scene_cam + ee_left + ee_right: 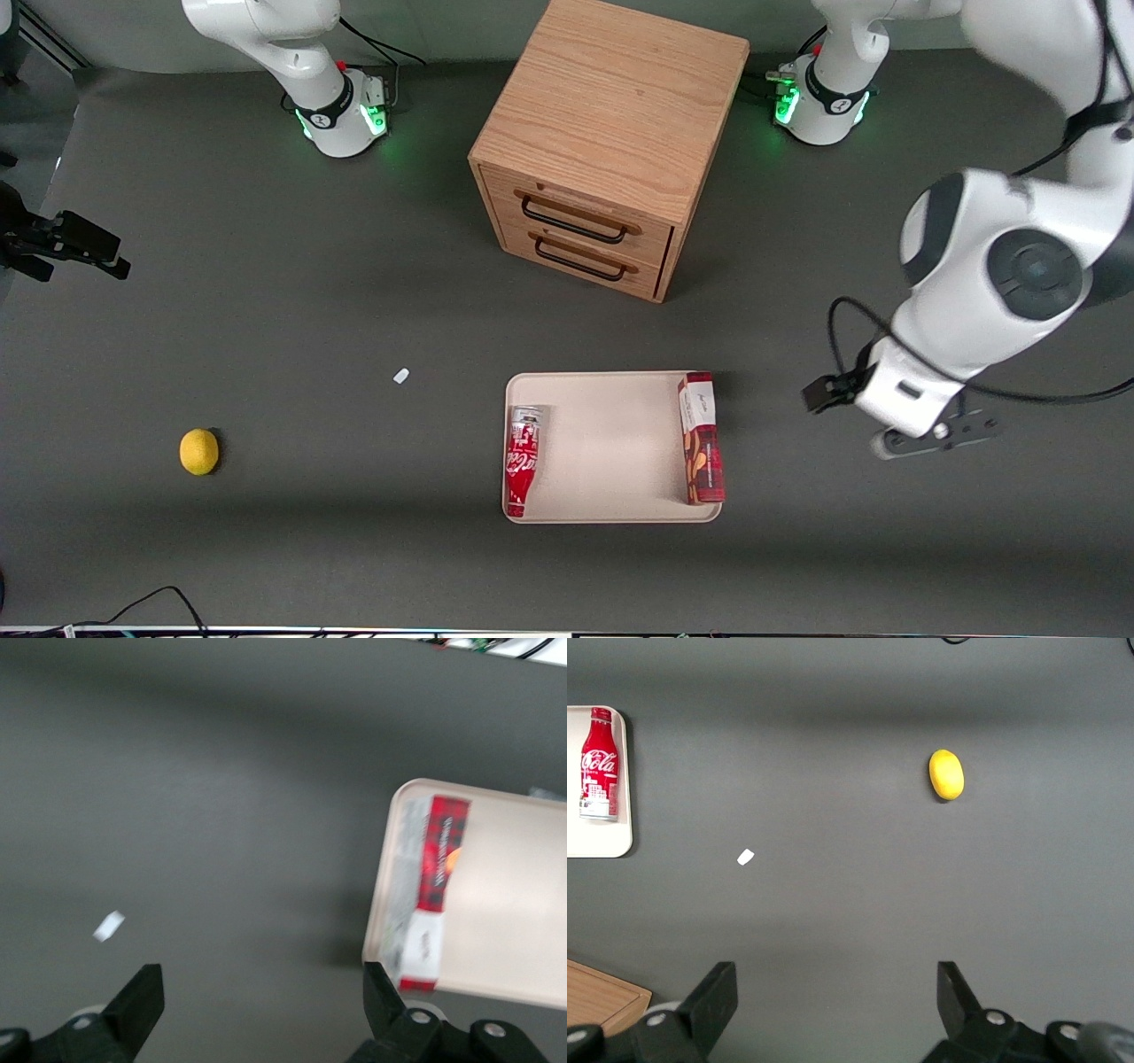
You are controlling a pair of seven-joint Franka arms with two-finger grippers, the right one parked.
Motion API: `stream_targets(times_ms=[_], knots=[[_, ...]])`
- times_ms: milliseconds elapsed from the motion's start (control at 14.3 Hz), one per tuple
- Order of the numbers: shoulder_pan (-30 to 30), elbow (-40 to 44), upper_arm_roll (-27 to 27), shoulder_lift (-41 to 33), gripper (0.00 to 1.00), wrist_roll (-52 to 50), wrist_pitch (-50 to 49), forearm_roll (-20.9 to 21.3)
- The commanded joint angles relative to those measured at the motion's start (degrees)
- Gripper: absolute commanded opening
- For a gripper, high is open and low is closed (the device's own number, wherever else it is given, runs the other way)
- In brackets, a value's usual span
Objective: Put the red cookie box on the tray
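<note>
1. A small yellow lemon (198,451) lies alone on the dark grey tabletop (310,292), toward the parked arm's end.
2. A tiny white scrap (401,376) rests on the tabletop between the lemon and the tray.
3. A light oak two-drawer cabinet with black handles (602,146) stands farther from the front camera than the tray.
4. The flat beige rectangular tray with rounded corners (611,443) sits near the table's middle, in front of the cabinet's drawers.
5. A red Coca-Cola bottle-shaped can (522,459) lies flat in the tray along the edge toward the parked arm.
6. The slim dark-red cardboard cookie box with a white end panel (701,438) lies in the tray along the edge toward the working arm, its white end farther from the front camera.
7. The left arm's black two-finger gripper (262,992) hovers above bare tabletop just beside the tray, apart from the box, fingers (142,997) spread wide with nothing between them.
</note>
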Motion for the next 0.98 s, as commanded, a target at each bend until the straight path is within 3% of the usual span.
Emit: stream_targets(times_ms=[0,279,628,907], knots=[[7.29,-11.81,-2.11,-12.30,1.00,6.83,-0.70,-3.18],[13.38,-13.95,-2.73,-20.84,1.00,16.23,-8.16,-4.07],[15.67,-13.86,-3.00,-29.19,1.00,21.69,-18.18,-4.68],[16.73,-13.51,-3.09,-32.10,1.00,24.25,-21.89,-9.16]])
